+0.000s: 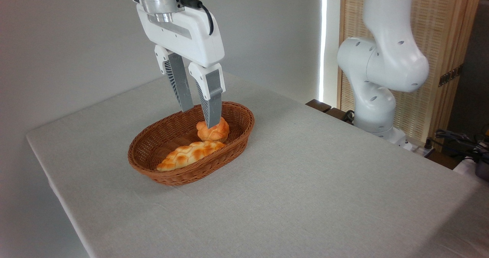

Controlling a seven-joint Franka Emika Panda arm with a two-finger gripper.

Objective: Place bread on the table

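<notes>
The end effector hangs over the wicker basket, fingers parted and holding nothing; its near fingertip overlaps the bread, which lies just below and slightly right; the round, knotted golden-orange bun sits at the basket's far end, beside a braided loaf; the worktop lies bare around.

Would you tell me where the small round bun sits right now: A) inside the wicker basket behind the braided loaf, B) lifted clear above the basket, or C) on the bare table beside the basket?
A: the bun rests inside the basket, just behind the braided loaf.
</notes>
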